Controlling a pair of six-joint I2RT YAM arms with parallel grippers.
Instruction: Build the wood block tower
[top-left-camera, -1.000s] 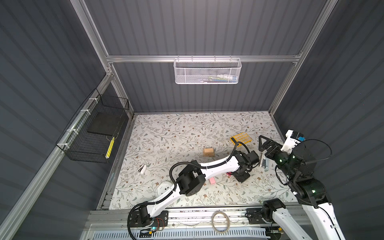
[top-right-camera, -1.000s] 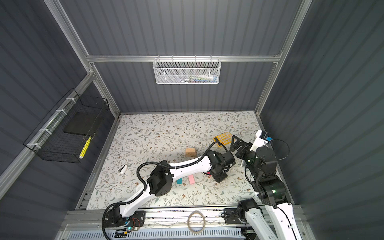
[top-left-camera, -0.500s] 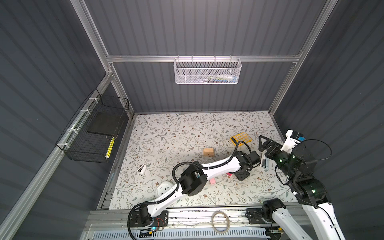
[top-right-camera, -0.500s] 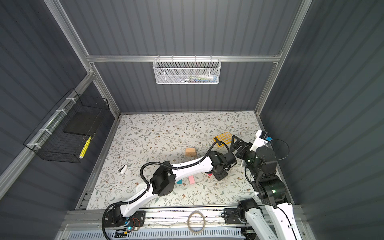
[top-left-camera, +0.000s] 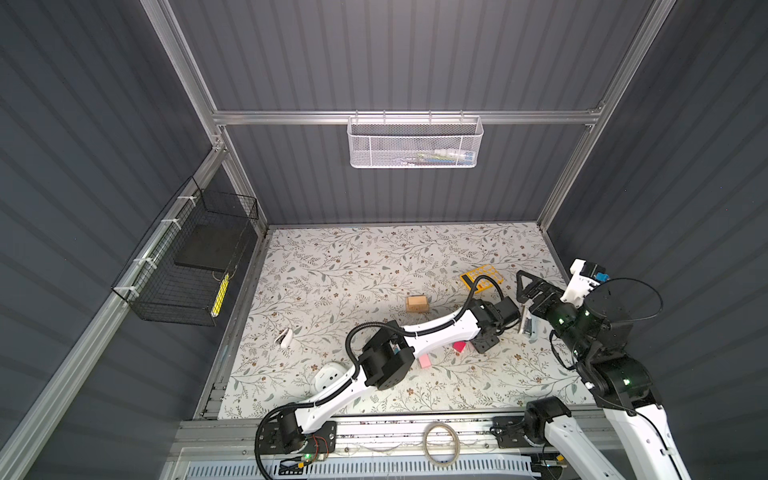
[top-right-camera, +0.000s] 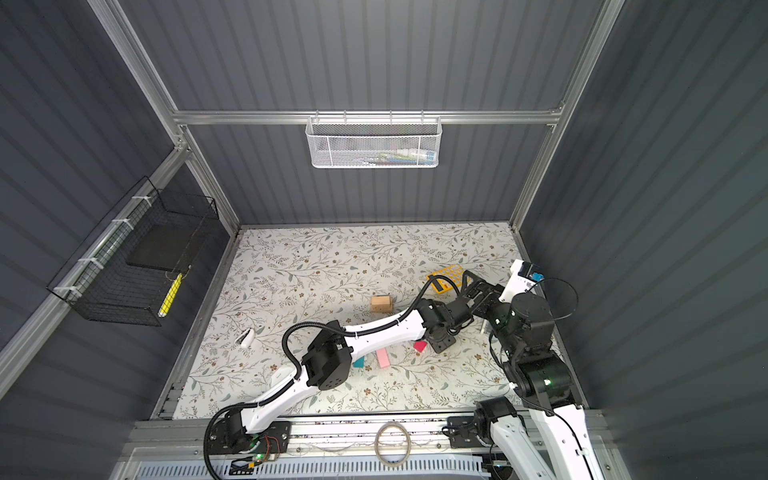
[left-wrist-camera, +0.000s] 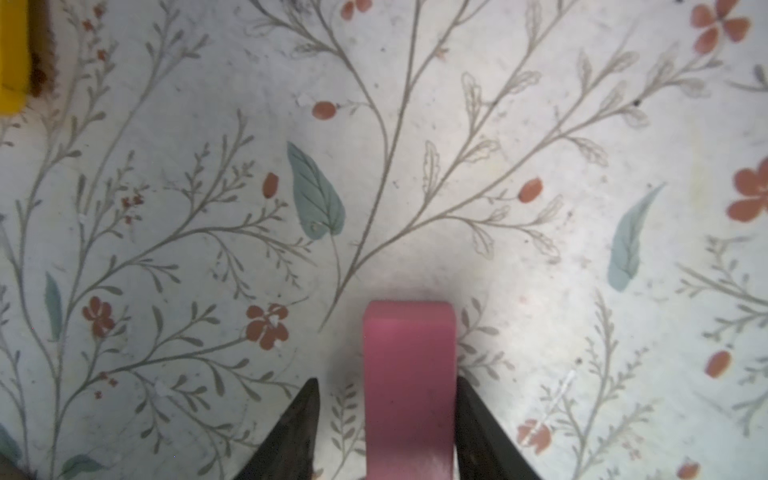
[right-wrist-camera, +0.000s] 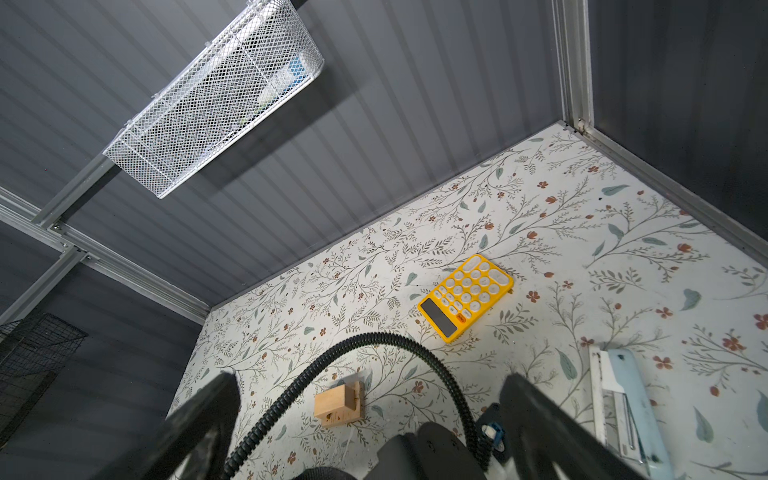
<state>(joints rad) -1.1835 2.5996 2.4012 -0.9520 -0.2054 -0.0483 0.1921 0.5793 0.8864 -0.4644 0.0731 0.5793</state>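
The left claw (left-wrist-camera: 386, 380) points down at the surface (top-left-camera: 332, 270) toward its right edge, fingers apart around a pink slab (left-wrist-camera: 409, 386). One finger sits against the slab and a gap shows at the other. Just beside the claw lies a magenta-red cube (top-left-camera: 458, 347). Nearer the front edge lie a second pink slab (top-right-camera: 382, 358) and a teal block (top-right-camera: 358, 362). Tan blocks (top-left-camera: 417, 303) sit stacked near the middle. The right claw (right-wrist-camera: 368, 378) hangs wide apart by the right edge, near the yellow calculator (right-wrist-camera: 465, 297).

Tan blocks (top-left-camera: 417, 303) sit together centrally. A magenta block (top-right-camera: 419, 346), pink slab (top-right-camera: 382, 358) and teal block (top-right-camera: 358, 362) lie apart nearer the front.
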